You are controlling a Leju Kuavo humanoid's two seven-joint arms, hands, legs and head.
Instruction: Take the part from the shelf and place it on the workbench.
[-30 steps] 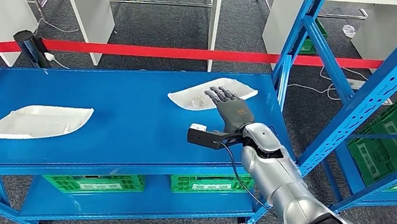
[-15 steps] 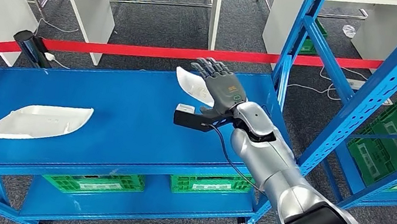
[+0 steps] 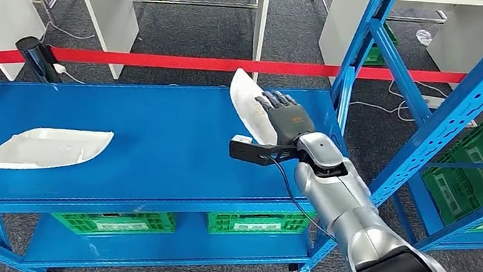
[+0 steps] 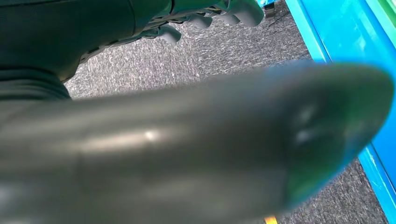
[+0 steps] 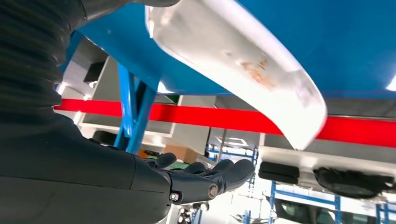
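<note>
The blue shelf [image 3: 115,139] takes up most of the head view, and two white parts are seen on or over its top level. One white part [image 3: 42,146] lies flat near the shelf's left end, untouched. The other white part [image 3: 249,105] is tilted up on edge at the shelf's right end and is propped by the right hand [image 3: 288,120], whose fingers are not closed on it. Whether its lower edge is in contact with the shelf cannot be told. In the right wrist view the same part [image 5: 243,60] is seen above the curled fingers [image 5: 210,177].

The pick-up is judged to be not yet done; gripping the part, carrying to the workbench and setting down are left. The left hand [image 4: 187,140] is partly blurred, and how far its fingers are curled cannot be told, but they are seen holding nothing.
</note>
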